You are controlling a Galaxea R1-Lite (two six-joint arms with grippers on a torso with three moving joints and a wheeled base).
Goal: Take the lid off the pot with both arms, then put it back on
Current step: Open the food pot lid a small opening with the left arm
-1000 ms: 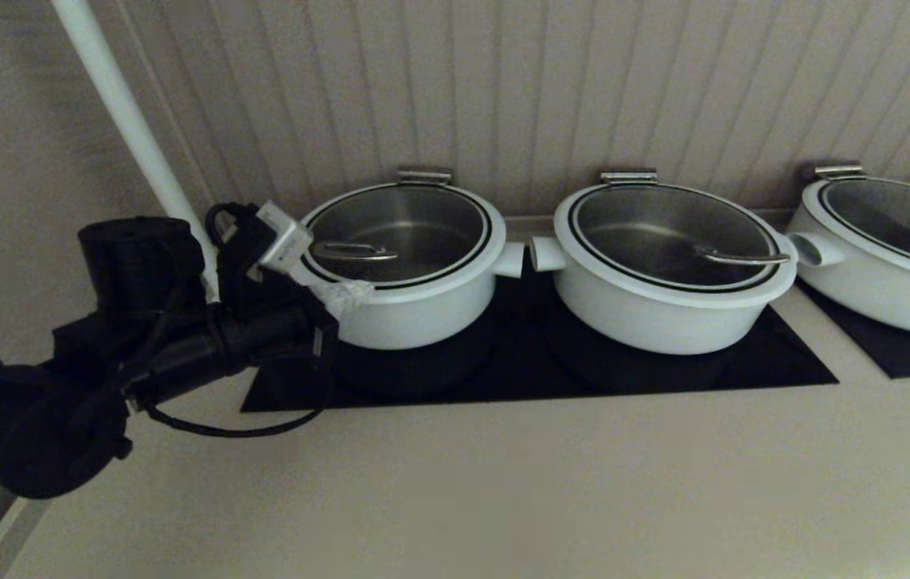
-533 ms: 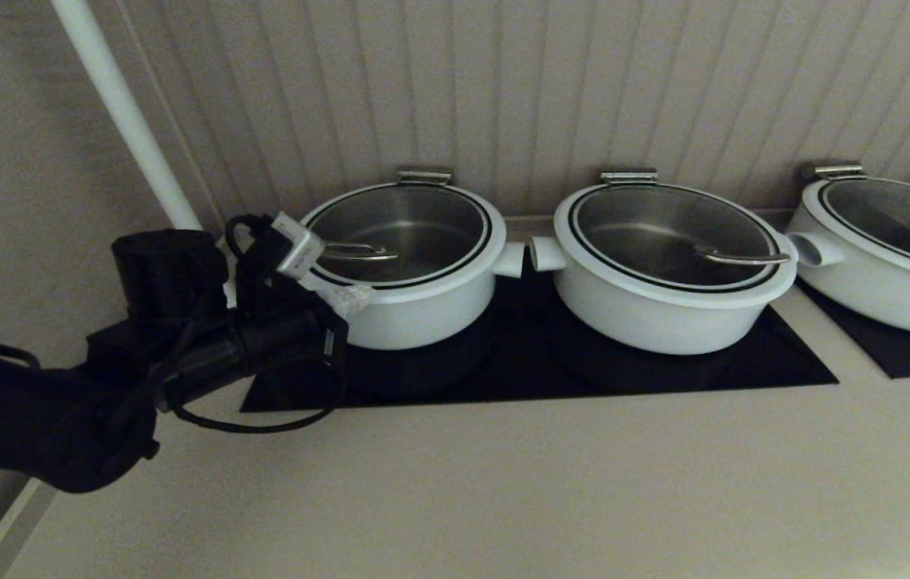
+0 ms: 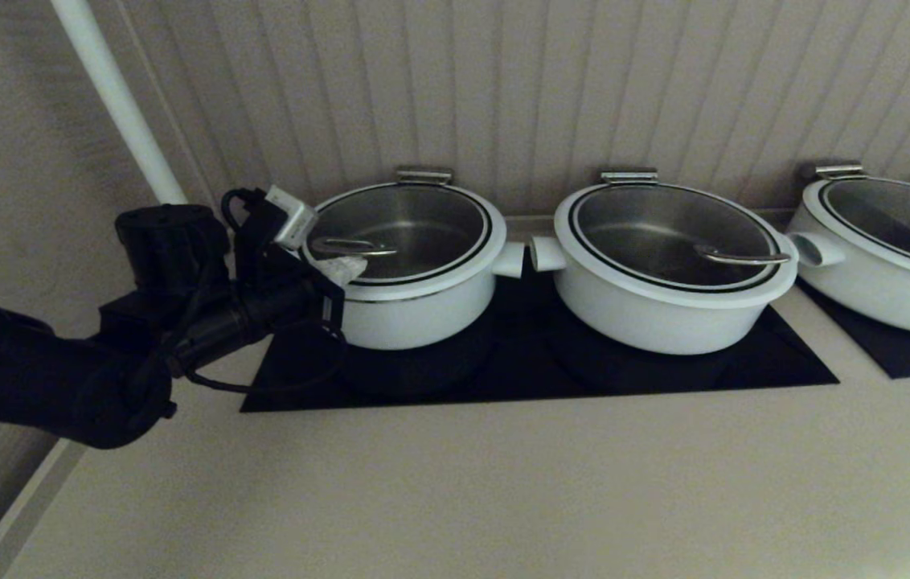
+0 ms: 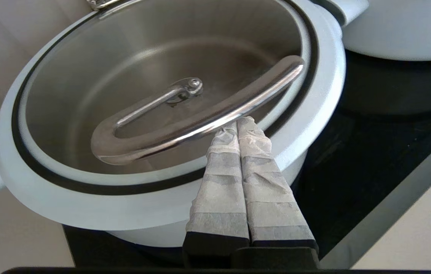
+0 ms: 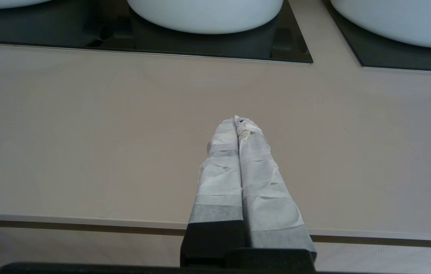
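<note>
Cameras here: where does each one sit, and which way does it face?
Head: high, looking down at the pot, lid and left gripper.
Left wrist: behind shut jaws, tips under the lid's handle.
Right wrist: behind the right gripper, jaws shut, above the counter.
Head and left wrist share the pot.

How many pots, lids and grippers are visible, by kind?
White pots: 3, the pot, a middle pot, a cut-off right pot.
Glass lids: 3, the lid, middle, right.
Grippers: 2, left gripper shut at the lid's handle, right gripper shut over the counter.
Total: 8.
</note>
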